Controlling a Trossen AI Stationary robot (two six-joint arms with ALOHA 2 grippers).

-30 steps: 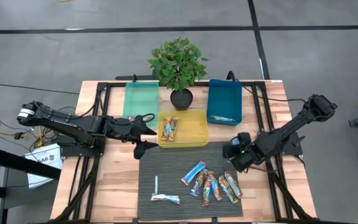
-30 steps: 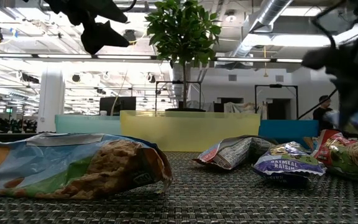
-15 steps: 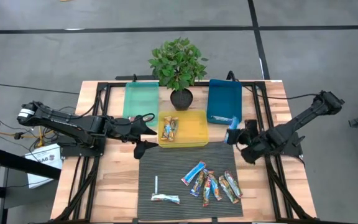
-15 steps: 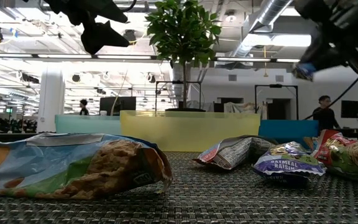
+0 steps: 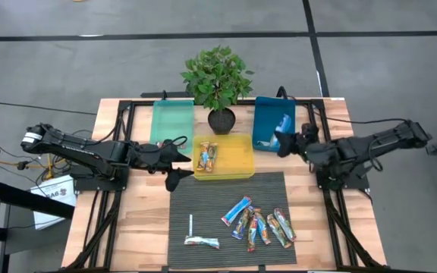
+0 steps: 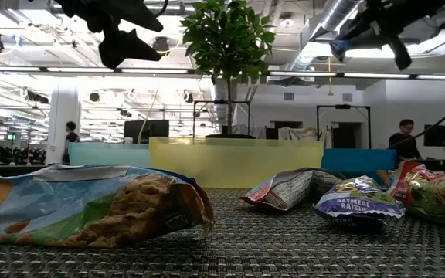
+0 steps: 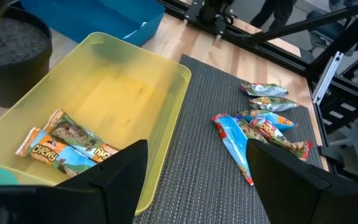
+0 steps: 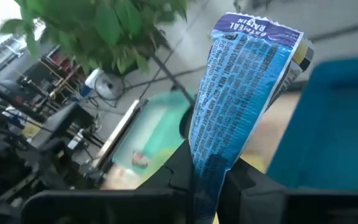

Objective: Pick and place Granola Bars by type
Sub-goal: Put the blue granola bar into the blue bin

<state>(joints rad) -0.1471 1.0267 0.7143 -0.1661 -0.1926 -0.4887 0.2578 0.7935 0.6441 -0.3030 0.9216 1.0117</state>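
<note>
Right pincer (image 5: 281, 141) stretched flat toward upper right of frame, over blue bin (image 5: 273, 121), clamped on blue granola bar (image 8: 241, 93). Left pincer (image 5: 174, 161) wide open, empty, beside yellow bin (image 5: 234, 158).

Table furnishings, seen from above.
A potted plant (image 5: 218, 80) stands behind the yellow bin (image 5: 236, 158), between green bin (image 5: 171, 121) and blue bin (image 5: 265, 115); a dark mat (image 5: 203, 205) carries what looks like a thin white stick (image 5: 190, 226).
</note>
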